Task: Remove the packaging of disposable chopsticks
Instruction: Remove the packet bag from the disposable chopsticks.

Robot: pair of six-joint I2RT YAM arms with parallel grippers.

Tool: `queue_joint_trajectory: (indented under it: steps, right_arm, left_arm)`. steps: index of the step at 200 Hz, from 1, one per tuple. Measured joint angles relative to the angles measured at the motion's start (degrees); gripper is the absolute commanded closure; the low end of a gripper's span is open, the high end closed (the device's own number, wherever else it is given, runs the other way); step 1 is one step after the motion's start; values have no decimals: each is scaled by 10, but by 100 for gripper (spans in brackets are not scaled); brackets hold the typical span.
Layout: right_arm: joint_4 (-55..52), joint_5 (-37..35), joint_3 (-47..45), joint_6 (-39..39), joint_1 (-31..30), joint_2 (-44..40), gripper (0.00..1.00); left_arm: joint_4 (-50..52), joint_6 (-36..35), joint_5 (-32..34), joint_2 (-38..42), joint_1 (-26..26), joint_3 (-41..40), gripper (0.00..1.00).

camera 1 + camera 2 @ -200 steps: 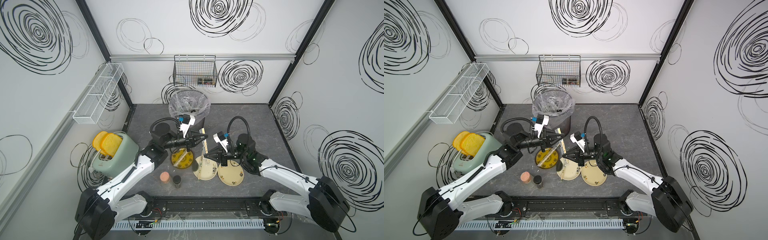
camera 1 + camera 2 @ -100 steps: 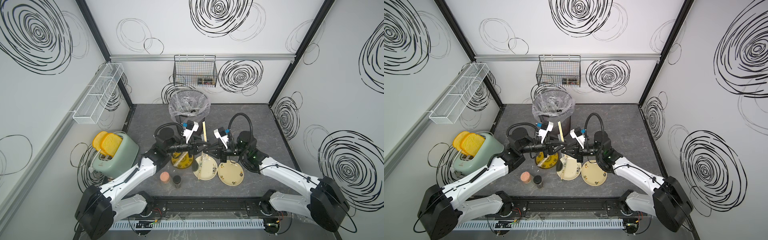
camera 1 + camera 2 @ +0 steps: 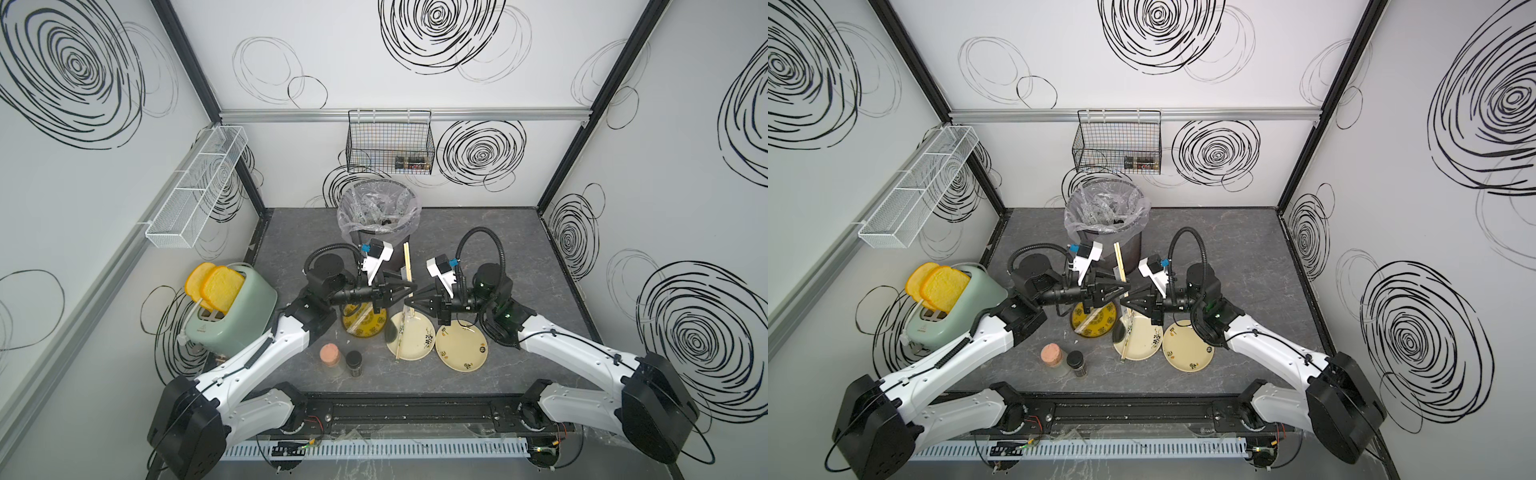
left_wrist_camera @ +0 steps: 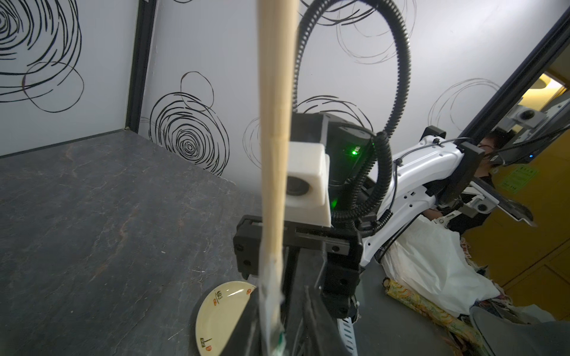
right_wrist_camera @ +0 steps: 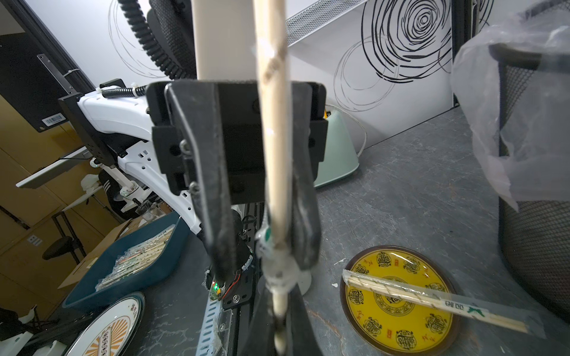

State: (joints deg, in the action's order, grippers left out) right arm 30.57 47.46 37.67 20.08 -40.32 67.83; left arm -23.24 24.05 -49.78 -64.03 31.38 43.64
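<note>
Held chopstick pair (image 3: 407, 266): stands near upright in mid-air above the plates, between the two claws. Its upper length is bare wood.
Clear sleeve (image 5: 279, 272): bunched into a crumpled collar low on the stick, just above the right claw's tips.
Right claw (image 3: 415, 298): clamped on the stick below the bunch. I cannot tell whether film lies under its pads.
Left claw (image 3: 405, 289): jaws apart, astride the stick at the bunch, with nothing pinched that I can see.
Step in hand: I judge it to be taking a fresh hold on the sleeve to strip it.
Doing it well: close the left claw on plastic only, keep the right grip firm, and pull along the stick's line so the thin wood neither bends nor twists out.
Risk: the slick film may slip through the pads.
Around: one sleeved pair (image 5: 431, 300) lies across the yellow plate (image 5: 385, 323). Another (image 3: 400, 338) lies on a cream plate (image 3: 424, 345). The lined bin (image 3: 409, 208) stands behind them on the worktop (image 3: 498, 232).
</note>
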Motion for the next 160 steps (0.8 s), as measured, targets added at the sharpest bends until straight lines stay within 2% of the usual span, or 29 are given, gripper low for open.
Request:
queue_joint_trajectory:
  steps: [24, 36, 45, 55, 63, 75, 102, 129, 160]
  right_arm:
    - [2, -1, 0, 0, -4, 0, 100]
    - [3, -3, 0, 0, -5, 0, 100]
    - [3, -3, 0, 0, -5, 0, 100]
    - [3, -3, 0, 0, -5, 0, 100]
    - [3, -3, 0, 0, -5, 0, 100]
    - [3, -5, -1, 0, -5, 0, 100]
    - [1, -6, -4, 0, -5, 0, 100]
    - [1, -6, -4, 0, -6, 1, 100]
    - [1, -6, -4, 0, -7, 1, 100]
  left_arm:
    - [0, 0, 0, 0, -3, 0, 93]
    - [0, -1, -1, 0, -4, 0, 95]
    - [-1, -1, -1, 0, -4, 0, 88]
    - [-1, -2, -2, 0, -4, 0, 65]
    - [-2, -3, -3, 0, -4, 0, 52]
    - [-2, -1, -5, 0, -7, 0, 42]
    - [4, 0, -12, 0, -20, 9, 38]
    - [4, 0, -18, 0, -38, 42, 37]
    - [4, 0, -21, -13, -49, 83, 45]
